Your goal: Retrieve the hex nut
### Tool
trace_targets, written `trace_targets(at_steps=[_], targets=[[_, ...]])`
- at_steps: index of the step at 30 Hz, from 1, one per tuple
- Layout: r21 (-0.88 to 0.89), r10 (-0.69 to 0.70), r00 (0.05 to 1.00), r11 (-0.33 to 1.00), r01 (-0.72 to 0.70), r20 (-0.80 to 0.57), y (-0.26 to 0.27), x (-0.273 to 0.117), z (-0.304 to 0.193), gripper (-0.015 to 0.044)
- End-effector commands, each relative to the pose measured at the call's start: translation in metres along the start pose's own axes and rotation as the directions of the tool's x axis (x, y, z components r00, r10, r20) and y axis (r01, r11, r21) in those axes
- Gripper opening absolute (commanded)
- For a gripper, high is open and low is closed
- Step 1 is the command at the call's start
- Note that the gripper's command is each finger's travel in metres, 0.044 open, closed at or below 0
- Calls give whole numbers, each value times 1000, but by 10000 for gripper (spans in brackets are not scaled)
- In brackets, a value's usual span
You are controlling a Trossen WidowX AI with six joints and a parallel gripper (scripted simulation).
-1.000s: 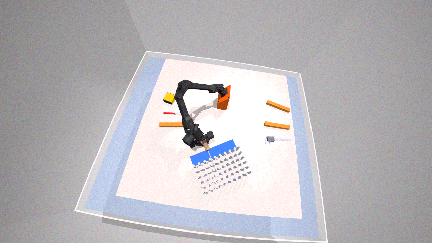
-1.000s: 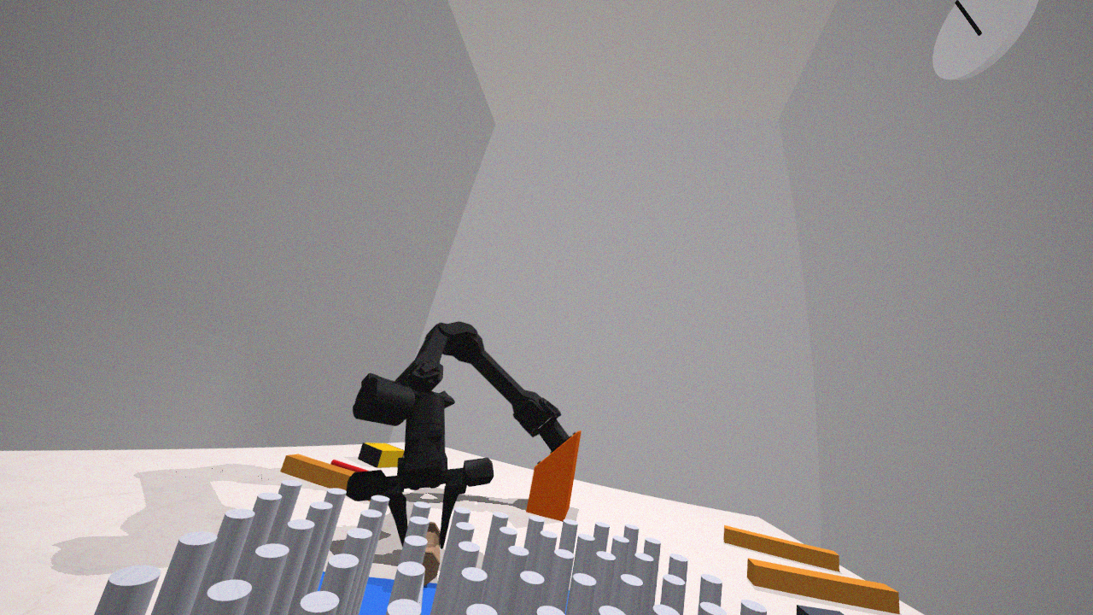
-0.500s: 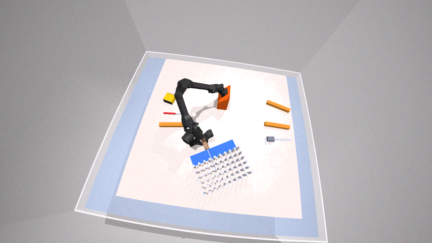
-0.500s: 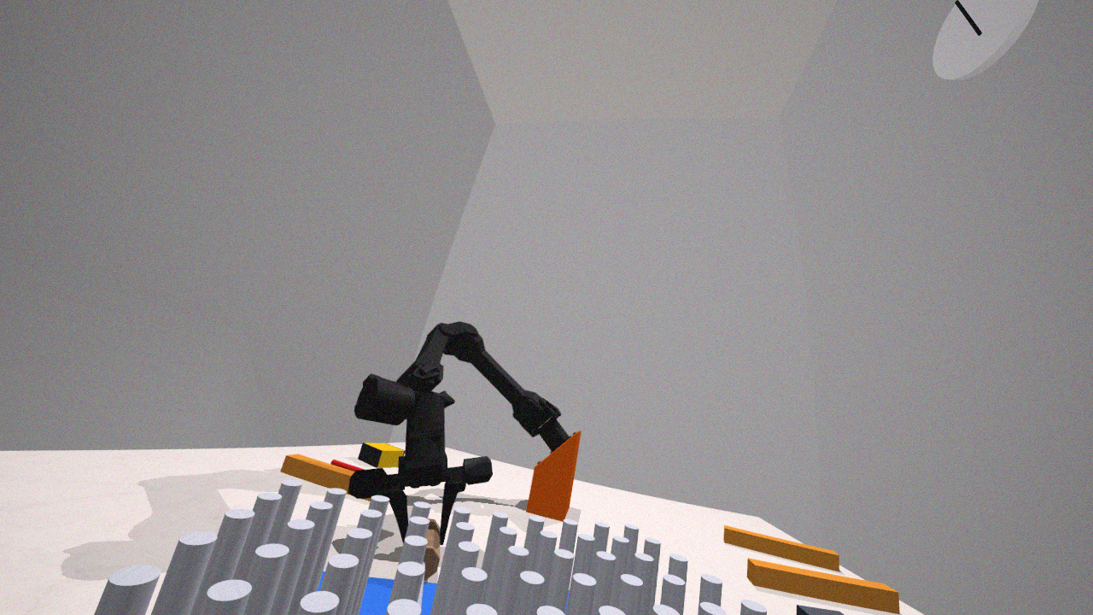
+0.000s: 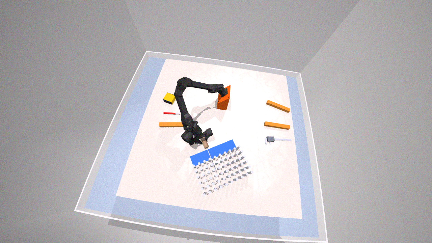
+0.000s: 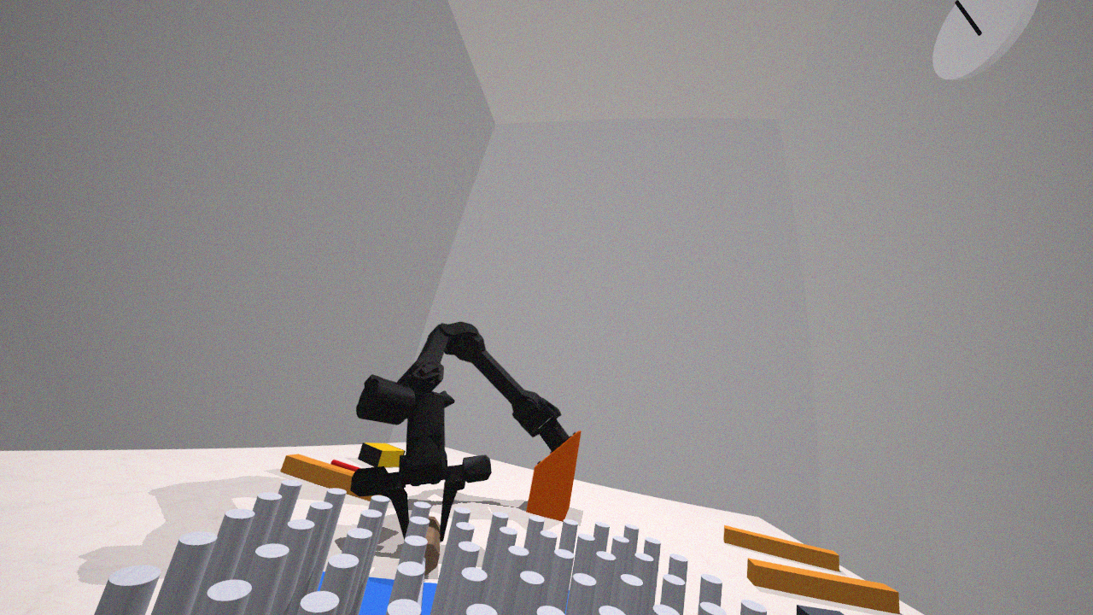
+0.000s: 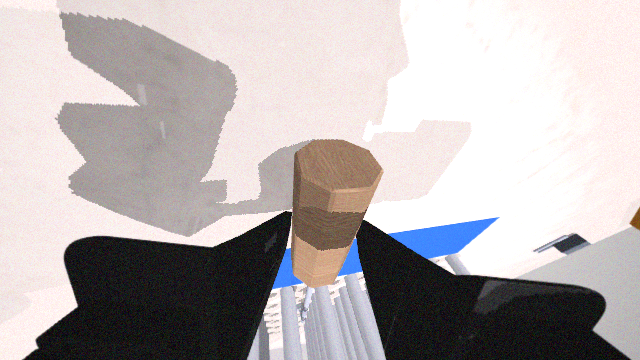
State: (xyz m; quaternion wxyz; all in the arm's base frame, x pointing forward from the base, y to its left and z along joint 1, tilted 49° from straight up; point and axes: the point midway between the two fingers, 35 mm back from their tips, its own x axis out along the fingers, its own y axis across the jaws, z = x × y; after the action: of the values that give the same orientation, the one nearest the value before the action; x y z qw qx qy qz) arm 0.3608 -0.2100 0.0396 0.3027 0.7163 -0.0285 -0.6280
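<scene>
My gripper (image 5: pixel 204 141) (image 6: pixel 424 536) (image 7: pixel 324 222) is shut on the wooden handle (image 5: pixel 205 143) (image 6: pixel 433 547) (image 7: pixel 327 232) of a thin-rod tool, above the near side of the strip. Its metal rod (image 5: pixel 210 155) (image 7: pixel 307 301) slants over the blue taped strip (image 5: pixel 224 145) (image 6: pixel 374 597) (image 7: pixel 440 238) and in among the standing grey spacers (image 5: pixel 216 176) (image 6: pixel 134 578) (image 7: pixel 288 322). The rod's tip is hard to make out between them. The spacers look upright. The hex nut cannot be made out in any view; no nut shows on the visible strip.
A caliper-like tool (image 5: pixel 270 138) (image 7: pixel 573 243) lies right of the field. Two orange bars (image 5: pixel 276 125) (image 5: pixel 277 106) lie behind it. Another orange bar (image 5: pixel 170 124) (image 6: pixel 317 472), a red-handled tool (image 5: pixel 169 113) (image 6: pixel 345 465) and a yellow-black block (image 5: pixel 169 97) (image 6: pixel 389 455) lie at the left near the arm.
</scene>
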Motion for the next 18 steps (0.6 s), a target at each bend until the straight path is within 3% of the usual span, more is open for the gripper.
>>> trace_targets(at_steps=[1,18], targets=[[-2,1,1000,1000,-1,-1,0,-2,3,0],[-3,1,1000,1000,-1,0,0,-7,14,0]])
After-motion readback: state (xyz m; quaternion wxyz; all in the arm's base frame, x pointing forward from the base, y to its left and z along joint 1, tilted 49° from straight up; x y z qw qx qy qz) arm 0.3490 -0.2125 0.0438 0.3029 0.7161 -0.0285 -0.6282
